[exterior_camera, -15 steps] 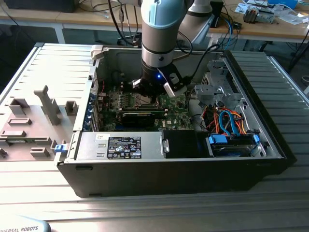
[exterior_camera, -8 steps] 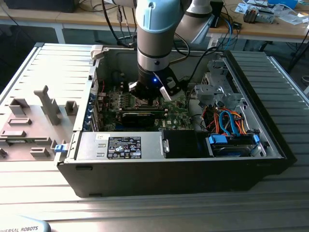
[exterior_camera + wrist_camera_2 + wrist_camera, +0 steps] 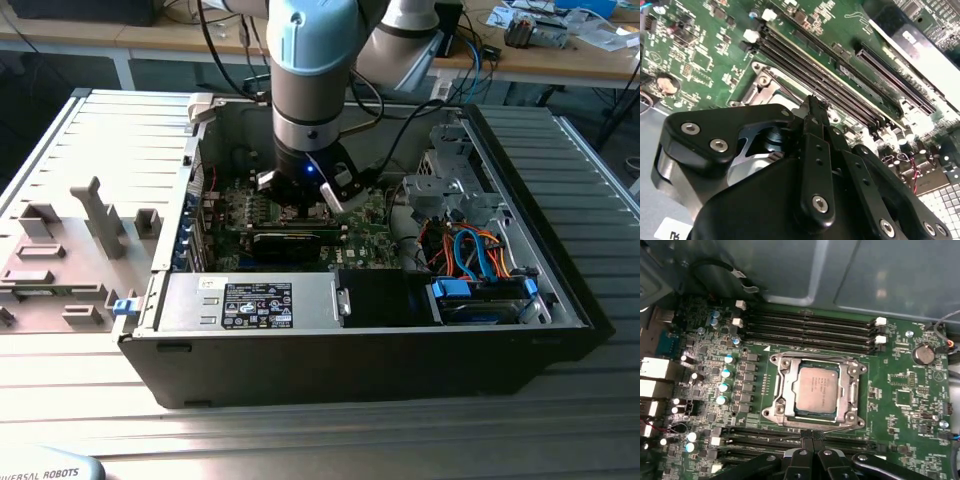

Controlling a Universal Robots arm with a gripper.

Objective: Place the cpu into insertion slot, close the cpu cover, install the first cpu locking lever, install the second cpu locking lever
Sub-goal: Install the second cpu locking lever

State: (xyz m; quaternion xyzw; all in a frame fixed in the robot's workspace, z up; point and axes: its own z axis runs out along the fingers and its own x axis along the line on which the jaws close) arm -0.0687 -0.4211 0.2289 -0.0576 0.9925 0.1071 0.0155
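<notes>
The pincer (image 3: 811, 434) has its fingertips pressed together, holding nothing, tips low over the green motherboard (image 3: 900, 385) at the socket's near edge. Just beyond the tips, the cpu (image 3: 816, 390) lies flat in its slot, with the cpu cover (image 3: 781, 385) apparently down around it, though the locking levers are hard to make out. Farther off are black memory slots (image 3: 810, 327), inside the open computer case (image 3: 500, 330).

First wrist view: the cpu (image 3: 816, 390), a flat square chip with a dull silvery-grey top, lies level in its socket. The cover (image 3: 782, 390), a silvery metal frame, lies flat around it, its window exposing the chip.
</notes>
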